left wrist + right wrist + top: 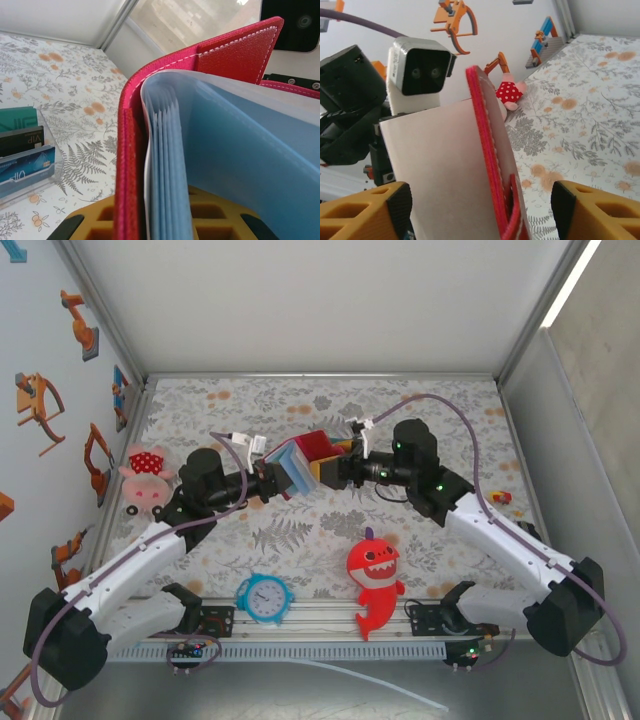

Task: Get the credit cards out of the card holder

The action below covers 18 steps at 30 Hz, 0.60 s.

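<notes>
Top view: the left gripper (272,482) and right gripper (338,470) meet over the middle of the table (470,420), a little toward its far edge. The open holder (300,462) hangs between them, lifted off the table. Its red cover faces the right arm and its blue sleeves fan toward the left arm.

Left wrist view: the left gripper (155,222) is clenched on the holder (131,150) at its lower edge. The spine stands upright and the sleeves spread to the right. Low at the left edge are the cards (22,150), teal, dark and blue, stepped in what looks like a clear pocket. Whether that pocket rests on the table or hangs from the holder cannot be told.

Right wrist view: the right gripper (480,210) is released, its fingers spread wide. The holder (487,145) stands edge-on between them, long axis upright, with a clear gap on one side.

The right gripper looks like the free one, with the holder directly ahead of it. The cards seem to lie lower and off to one side.
</notes>
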Motion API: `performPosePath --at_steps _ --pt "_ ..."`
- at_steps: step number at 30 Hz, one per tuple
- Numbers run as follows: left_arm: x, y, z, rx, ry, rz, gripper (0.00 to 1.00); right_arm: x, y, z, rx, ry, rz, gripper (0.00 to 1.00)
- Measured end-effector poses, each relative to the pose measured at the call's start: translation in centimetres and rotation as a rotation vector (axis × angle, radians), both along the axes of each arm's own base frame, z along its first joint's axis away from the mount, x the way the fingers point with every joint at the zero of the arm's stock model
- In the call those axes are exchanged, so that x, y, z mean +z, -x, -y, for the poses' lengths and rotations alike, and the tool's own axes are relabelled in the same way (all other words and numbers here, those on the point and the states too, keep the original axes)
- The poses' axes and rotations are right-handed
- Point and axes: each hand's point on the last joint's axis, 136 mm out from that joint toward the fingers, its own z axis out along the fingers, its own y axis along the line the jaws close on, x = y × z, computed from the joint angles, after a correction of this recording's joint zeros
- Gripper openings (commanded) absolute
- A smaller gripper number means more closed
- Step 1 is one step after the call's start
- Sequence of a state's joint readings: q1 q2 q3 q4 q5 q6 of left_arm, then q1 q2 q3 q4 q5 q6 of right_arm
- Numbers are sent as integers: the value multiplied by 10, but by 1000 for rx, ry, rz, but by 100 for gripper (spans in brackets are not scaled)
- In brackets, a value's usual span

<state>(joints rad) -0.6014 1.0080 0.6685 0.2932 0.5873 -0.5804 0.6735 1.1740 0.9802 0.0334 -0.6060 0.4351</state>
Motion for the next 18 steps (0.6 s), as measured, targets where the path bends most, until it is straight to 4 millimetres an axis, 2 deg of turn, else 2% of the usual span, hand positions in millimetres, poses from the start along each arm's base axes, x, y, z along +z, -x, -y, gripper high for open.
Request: performPosePath --at_steps 7,14,18 --pt "2 -6 1 20 -12 -17 0 -15 -1 4 -9 71 22 85" --pt "-15 -13 3 38 -48 -75 0 -22 -2 2 2 93 32 86" --pt "-25 -17 4 44 -65 -109 0 -34 -6 -4 10 120 10 86"
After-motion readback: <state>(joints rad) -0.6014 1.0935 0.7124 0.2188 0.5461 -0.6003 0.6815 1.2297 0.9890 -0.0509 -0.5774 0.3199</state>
